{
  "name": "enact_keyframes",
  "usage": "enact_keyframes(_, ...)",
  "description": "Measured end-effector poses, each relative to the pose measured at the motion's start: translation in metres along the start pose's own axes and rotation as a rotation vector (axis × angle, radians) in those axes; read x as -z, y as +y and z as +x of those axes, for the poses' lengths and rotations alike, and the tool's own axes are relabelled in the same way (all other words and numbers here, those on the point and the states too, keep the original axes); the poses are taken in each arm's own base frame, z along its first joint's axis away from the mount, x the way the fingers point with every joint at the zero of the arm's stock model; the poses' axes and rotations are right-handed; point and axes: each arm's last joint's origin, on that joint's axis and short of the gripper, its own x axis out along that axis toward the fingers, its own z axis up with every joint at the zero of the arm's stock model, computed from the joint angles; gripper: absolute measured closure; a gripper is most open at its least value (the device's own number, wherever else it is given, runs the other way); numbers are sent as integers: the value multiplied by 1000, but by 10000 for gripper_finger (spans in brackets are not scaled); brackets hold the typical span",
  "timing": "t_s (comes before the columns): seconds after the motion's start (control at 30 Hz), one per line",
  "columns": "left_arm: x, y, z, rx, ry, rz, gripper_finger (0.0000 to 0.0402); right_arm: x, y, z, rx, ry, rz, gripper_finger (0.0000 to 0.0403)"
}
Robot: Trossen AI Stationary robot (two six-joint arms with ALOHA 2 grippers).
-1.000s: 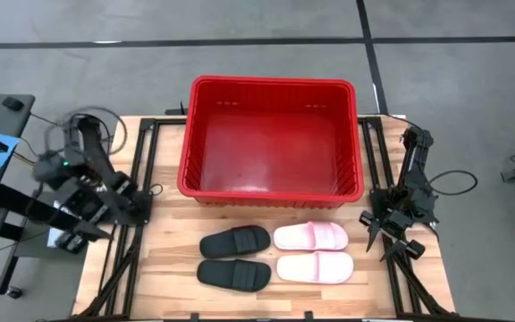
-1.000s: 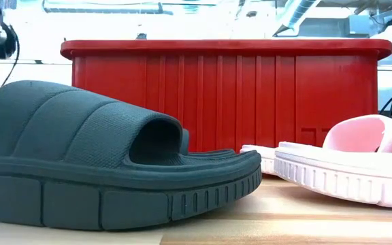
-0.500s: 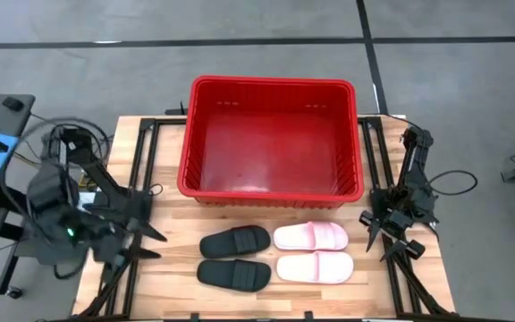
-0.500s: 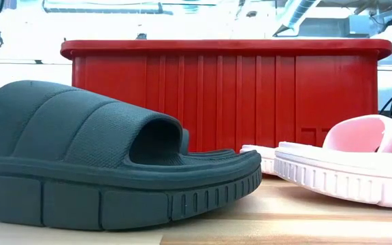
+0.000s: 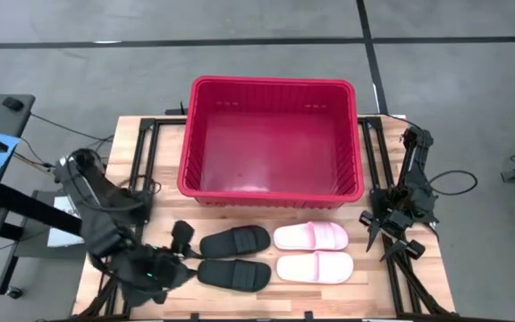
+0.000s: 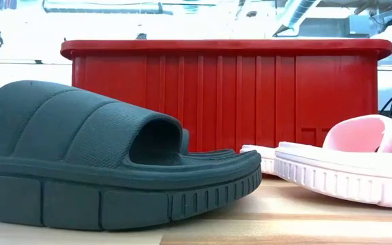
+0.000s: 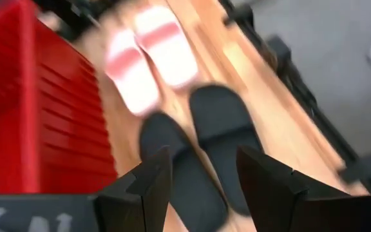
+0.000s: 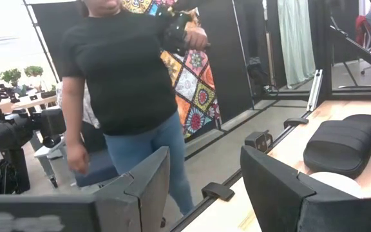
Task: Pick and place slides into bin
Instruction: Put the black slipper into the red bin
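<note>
Bin (image 5: 274, 85) is sitting far side of the table, beyond my left gripper (image 5: 179, 241) and off toward the other arm; nothing is lying in it that I can see. From the low view its ribbed red wall (image 6: 223, 95) is standing behind all the slides.

Table (image 5: 164, 161) is holding four slides in a two-by-two block between the bin and the near edge: two black on my side, two pink on the right arm's side.

I'm working the left gripper, fingers part open and holding nothing. It is hovering high just beside the heel ends of the black pair. In my wrist view both black slides are lying straight ahead of the fingers, the bin-side black slide (image 7: 179, 171) running under my one finger (image 7: 150, 187), the near-edge black slide (image 5: 234, 274) just off the other.

Key relation, as I judge it: each black slide's long axis is running away from me, in line with my reach, so my jaws are already crossing the narrow width. I'm clearly the nearer arm for the black ones.

Pink slides (image 5: 312, 251) are lying beyond the black ones, closer to the right gripper (image 5: 392, 234), which is waiting at the table's right edge, fingers apart, empty.
</note>
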Motion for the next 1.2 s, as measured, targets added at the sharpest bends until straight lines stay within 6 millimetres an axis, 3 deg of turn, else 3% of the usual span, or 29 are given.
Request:
enact_keyframes(0.2,13,-17,31,75,242,144,236,0,0,0,0,0,0,221)
enact_keyframes(0.57,41,-40,81,94,603,588,236,0,0,0,0,0,0,221)
enact_keyframes(1.0,82,-35,121,136,707,640,240,0,0,0,0,0,0,221)
enact_keyframes(1.2,95,-42,134,257,664,701,284,0,0,0,0,0,0,221)
